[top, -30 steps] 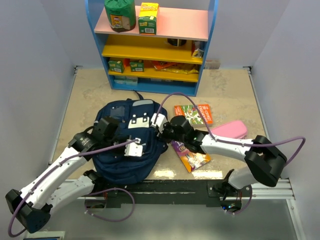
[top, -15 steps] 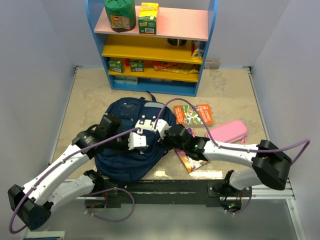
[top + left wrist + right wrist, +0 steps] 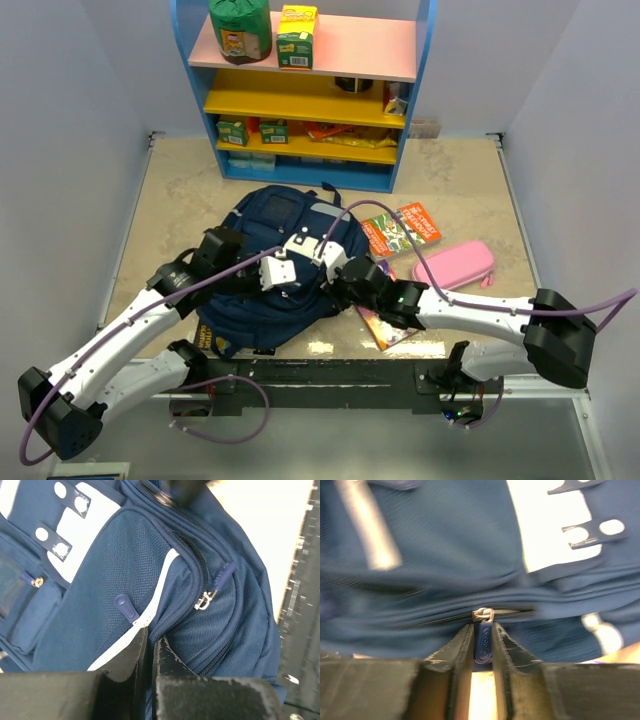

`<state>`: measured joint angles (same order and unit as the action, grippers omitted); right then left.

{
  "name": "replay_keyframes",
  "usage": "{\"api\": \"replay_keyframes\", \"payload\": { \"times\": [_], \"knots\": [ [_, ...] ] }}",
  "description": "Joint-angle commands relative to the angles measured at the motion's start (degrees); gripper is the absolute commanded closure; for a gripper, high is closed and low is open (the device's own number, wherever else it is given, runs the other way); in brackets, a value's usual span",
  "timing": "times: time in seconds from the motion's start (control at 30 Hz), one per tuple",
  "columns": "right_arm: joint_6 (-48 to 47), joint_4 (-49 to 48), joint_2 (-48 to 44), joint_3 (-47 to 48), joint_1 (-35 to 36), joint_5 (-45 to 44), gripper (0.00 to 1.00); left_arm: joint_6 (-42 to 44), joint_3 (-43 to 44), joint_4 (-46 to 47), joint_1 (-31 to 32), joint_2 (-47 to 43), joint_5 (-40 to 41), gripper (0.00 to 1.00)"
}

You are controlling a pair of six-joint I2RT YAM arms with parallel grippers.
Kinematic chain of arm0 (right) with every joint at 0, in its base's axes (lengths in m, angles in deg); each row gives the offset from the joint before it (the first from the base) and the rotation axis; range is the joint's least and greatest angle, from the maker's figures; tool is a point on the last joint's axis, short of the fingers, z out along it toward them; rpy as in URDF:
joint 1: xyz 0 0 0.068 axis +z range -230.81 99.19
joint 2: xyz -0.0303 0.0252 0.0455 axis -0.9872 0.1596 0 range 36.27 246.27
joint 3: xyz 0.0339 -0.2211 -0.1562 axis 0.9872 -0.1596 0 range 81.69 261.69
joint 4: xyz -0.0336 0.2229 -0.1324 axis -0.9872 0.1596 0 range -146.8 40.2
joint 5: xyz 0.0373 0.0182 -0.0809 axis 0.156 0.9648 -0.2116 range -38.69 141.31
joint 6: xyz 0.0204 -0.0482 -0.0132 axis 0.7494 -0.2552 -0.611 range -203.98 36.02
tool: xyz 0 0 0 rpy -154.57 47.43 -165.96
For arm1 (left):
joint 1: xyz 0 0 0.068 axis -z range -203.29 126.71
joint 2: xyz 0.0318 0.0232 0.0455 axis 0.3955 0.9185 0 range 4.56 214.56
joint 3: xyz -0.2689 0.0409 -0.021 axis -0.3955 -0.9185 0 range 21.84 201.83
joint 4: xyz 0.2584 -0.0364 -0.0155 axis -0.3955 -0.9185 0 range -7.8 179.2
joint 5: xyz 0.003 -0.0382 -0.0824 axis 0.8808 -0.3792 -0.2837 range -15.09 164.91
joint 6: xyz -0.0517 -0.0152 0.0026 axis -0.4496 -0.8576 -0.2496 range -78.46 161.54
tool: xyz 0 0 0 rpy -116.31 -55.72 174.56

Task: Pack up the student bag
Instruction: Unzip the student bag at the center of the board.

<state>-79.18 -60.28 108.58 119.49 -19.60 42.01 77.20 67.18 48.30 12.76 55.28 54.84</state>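
Note:
The student bag [image 3: 272,212], navy with grey-white patches, lies front-up in the middle of the table. My left gripper [image 3: 151,641] is shut on a fold of its navy fabric beside a thin white stripe [image 3: 159,582], below a front pocket zipper [image 3: 206,599]. My right gripper [image 3: 483,627] is at the bag's right edge. Its jaws stand slightly apart, with a blue zipper pull [image 3: 483,642] lying between the fingertips, broad face up. The metal slider [image 3: 483,614] sits just beyond them. The right wrist view is blurred.
A colourful book [image 3: 402,227] lies right of the bag, and a second one [image 3: 385,325] is partly under my right arm. A pink pencil case [image 3: 452,264] lies further right. A blue and yellow shelf [image 3: 300,100] stands behind. The arms' black rail [image 3: 330,375] runs along the near edge.
The bag has slid and turned toward the shelf and to the right, with the left gripper following. The right jaws have parted around the zipper pull. The right-hand book was pushed slightly.

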Motion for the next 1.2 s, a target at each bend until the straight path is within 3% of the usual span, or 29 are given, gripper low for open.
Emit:
{"api": "replay_keyframes", "payload": {
  "times": [0.0,0.27,0.3,0.37,0.5,0.8,1.17],
  "knots": [
    [5.1,-5.6,1.6,2.5,3.0,7.5,0.73,-1.5,0.4,11.4,-1.5,-0.8,7.3,1.00],
    [7.4,-8.4,-0.2,0.2,3.0,2.1,0.74,-0.5,-1.0,10.2,-1.9,-2.4,6.9,1.00],
    [7.2,-8.6,-0.9,-0.2,2.9,1.0,0.84,-0.3,-1.1,10.1,-1.9,-2.7,6.7,1.00],
    [7.0,-9.6,-2.1,-1.1,2.8,-1.6,0.93,-0.3,-1.5,10.3,-2.0,-2.9,6.6,1.00],
    [7.0,-12.1,-3.8,-2.5,2.1,-1.0,0.99,-0.7,-1.8,10.5,-2.0,-3.2,6.2,1.00],
    [10.7,-15.4,1.3,-1.2,2.6,6.2,1.00,-5.2,-0.5,13.4,-2.0,-0.2,5.7,1.00],
    [13.7,-14.4,0.7,3.7,14.6,-2.1,1.00,-12.6,4.0,14.9,-2.0,11.6,10.1,1.00]
  ]
}}
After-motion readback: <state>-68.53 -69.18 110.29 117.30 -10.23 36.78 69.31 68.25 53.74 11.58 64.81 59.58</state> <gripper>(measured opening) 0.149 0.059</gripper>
